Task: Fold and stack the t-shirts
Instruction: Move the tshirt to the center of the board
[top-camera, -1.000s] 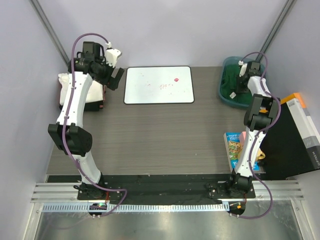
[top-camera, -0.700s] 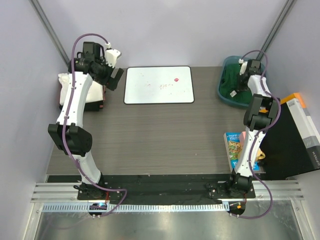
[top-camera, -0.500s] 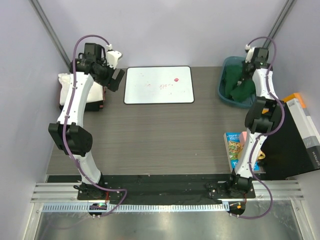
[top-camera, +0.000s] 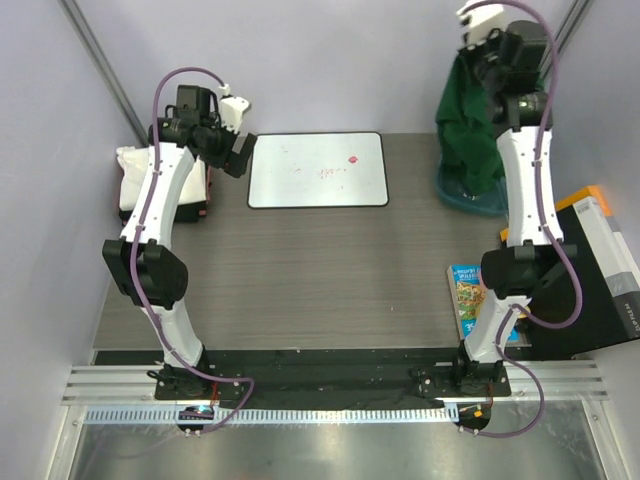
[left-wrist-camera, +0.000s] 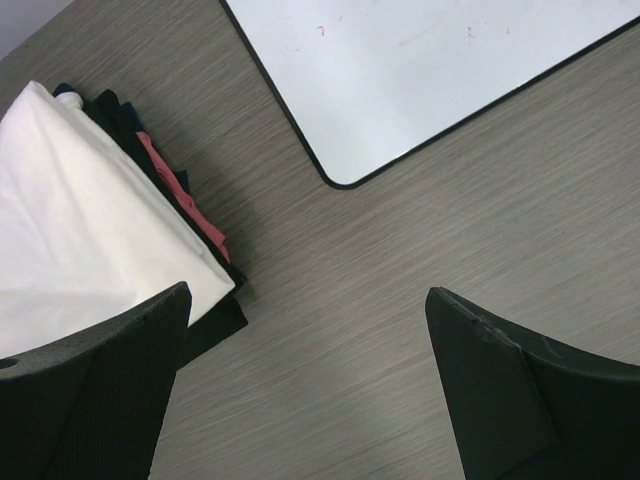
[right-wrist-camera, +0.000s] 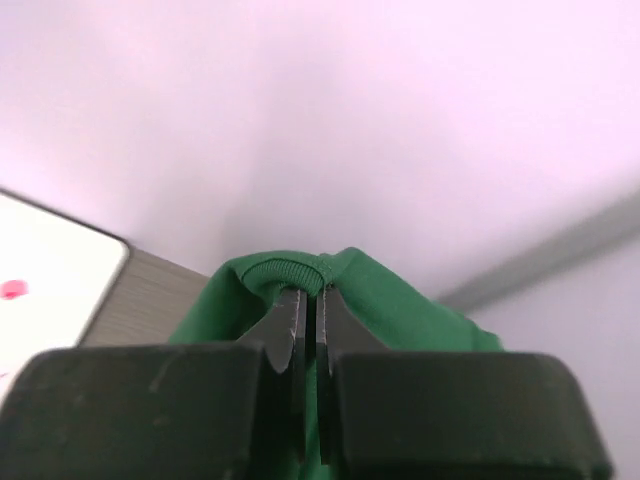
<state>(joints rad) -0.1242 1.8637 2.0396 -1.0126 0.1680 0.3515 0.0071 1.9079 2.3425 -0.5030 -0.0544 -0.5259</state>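
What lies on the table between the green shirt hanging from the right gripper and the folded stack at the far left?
The white board lies flat between the green shirt, held up by the right gripper, and the folded stack. The open left gripper hovers between that stack and the board.

light: bright, even | shadows: soft | blur: near fingers

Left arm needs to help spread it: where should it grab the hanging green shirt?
Probably take the green shirt by its free edge facing the white board, coming from that side: it hangs limp from the right gripper, collar pinched, bottom at the tub.
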